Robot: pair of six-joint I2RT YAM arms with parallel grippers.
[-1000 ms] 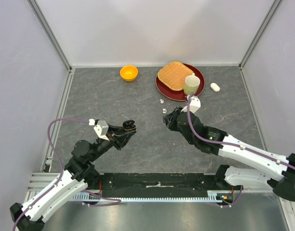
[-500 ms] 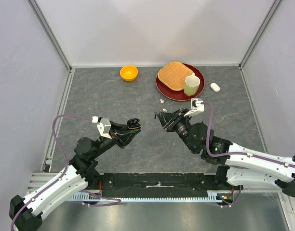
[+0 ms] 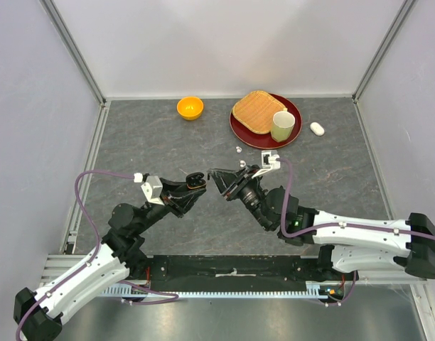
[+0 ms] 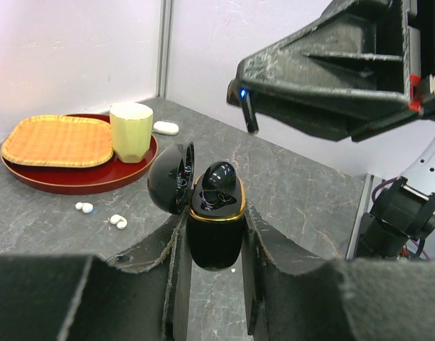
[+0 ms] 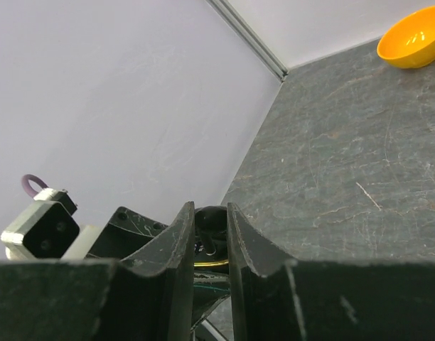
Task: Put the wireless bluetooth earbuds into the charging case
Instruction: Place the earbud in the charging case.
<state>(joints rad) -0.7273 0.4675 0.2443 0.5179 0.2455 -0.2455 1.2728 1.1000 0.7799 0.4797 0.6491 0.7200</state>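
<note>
Open charging case (image 4: pixel 216 238) between left jaws

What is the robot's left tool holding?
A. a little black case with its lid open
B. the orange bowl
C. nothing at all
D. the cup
A: in the left wrist view the left tool grips the black charging case upright, its lid flipped open, with one black earbud sitting in it.

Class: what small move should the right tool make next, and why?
Probably ease the right tool toward the open black case held in the left tool: it seems to pinch a dark bud close by, and the case's front socket looks empty.
</note>
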